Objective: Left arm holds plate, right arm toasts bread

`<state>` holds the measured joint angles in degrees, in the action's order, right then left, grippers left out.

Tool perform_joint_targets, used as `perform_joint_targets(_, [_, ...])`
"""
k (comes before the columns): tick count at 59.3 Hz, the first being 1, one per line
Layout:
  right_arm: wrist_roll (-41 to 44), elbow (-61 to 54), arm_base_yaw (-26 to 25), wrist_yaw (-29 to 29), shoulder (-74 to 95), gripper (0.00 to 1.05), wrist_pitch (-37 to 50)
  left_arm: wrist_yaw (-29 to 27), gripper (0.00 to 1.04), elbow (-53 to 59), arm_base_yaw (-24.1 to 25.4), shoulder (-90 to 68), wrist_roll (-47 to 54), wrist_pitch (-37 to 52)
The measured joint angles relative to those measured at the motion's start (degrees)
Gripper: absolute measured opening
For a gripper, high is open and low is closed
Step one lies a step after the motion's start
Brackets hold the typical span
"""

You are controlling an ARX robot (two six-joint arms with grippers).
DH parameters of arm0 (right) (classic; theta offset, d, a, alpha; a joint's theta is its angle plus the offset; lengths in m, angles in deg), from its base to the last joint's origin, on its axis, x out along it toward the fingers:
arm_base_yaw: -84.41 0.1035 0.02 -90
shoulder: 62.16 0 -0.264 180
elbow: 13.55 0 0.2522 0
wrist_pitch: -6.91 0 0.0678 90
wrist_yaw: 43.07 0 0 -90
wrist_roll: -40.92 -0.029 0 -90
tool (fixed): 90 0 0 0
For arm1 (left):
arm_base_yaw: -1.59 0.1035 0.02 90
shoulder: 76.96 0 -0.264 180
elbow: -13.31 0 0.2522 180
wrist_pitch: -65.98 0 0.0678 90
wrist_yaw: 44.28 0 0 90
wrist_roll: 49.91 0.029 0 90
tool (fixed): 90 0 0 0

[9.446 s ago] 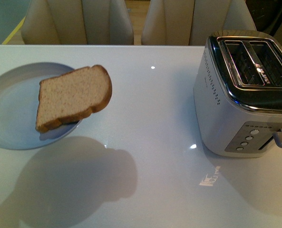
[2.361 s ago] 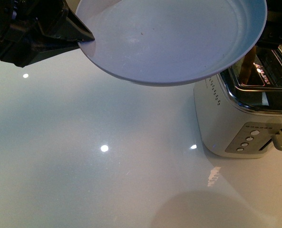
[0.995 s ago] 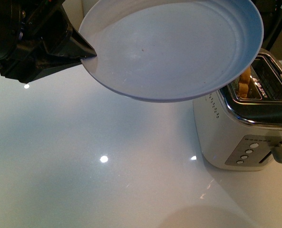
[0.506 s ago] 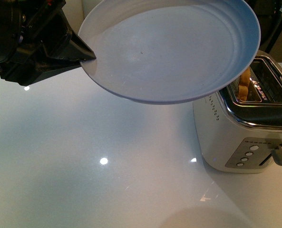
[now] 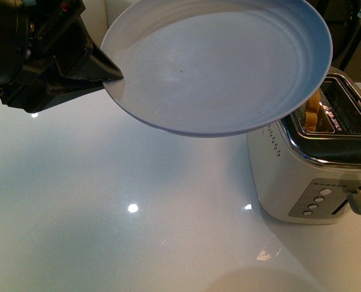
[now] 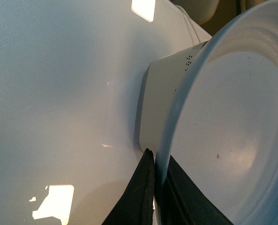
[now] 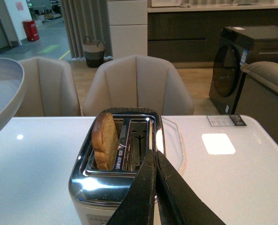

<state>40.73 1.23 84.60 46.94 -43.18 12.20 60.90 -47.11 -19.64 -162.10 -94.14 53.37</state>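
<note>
So, up close is the glossy white table (image 5: pixel 107 231). Above it the left gripper (image 5: pixel 112 76) pinches the rim of the pale blue plate (image 5: pixel 217 67), held up tilted. The right gripper (image 7: pixel 155 157), fingers pressed together, hangs over the toaster (image 5: pixel 302 176). The bread (image 7: pixel 106 140) stands in the slot on the plate's side, with beige chairs (image 7: pixel 136 84) behind.

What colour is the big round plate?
The round shallow plate is pale blue-grey with faint rings; the front view shows it best.
</note>
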Motion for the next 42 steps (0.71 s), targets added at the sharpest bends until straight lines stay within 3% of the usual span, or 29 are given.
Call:
perform_joint_targets(29, [0.00,0.00,0.00,0.02,-8.96,0.02,-9.03,0.00,0.03,0.00,0.00,0.00,-0.02,-0.02])
perform_joint_targets(35, [0.02,0.02,0.00,0.15,-15.63,0.02,-17.57,0.02,0.03,0.00,0.00,0.00,0.00,0.00])
perform_joint_targets(42, [0.00,0.02,0.00,0.07,-18.45,0.02,-18.82,0.00,0.03,-0.02,0.00,0.02,-0.02,0.00])
